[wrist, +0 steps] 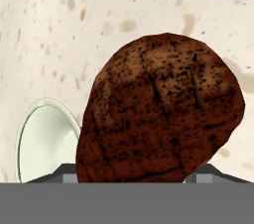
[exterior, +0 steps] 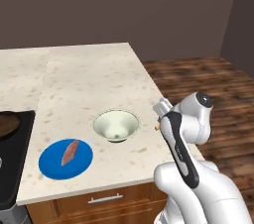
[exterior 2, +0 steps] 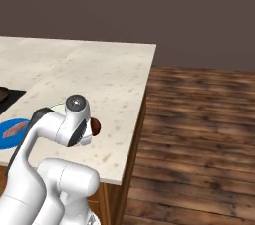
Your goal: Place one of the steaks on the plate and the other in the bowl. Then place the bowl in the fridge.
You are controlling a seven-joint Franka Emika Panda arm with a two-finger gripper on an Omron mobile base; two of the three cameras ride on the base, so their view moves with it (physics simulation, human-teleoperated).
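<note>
My gripper (exterior: 158, 120) is shut on the dark brown steak (wrist: 163, 114), holding it just above the counter to the right of the cream-white bowl (exterior: 102, 119). The held steak (exterior 2: 95, 127) shows at the hand's tip, close to the counter's right edge. In the hand view the bowl (wrist: 42, 141) lies beside and below the steak, and it is empty. The pinkish-red steak (exterior: 70, 152) lies flat on the blue plate (exterior: 52, 164), left of the bowl near the front edge. The plate (exterior 2: 6, 139) carries the same steak (exterior 2: 15, 129). The fridge is out of view.
A black cooktop (exterior: 11, 161) with a dark brown pan (exterior: 7, 124) sits at the counter's left end. The pale speckled counter (exterior: 89, 79) ends on the right over a wooden floor (exterior 2: 199, 119). A drawer handle (exterior: 105, 198) runs below the front edge.
</note>
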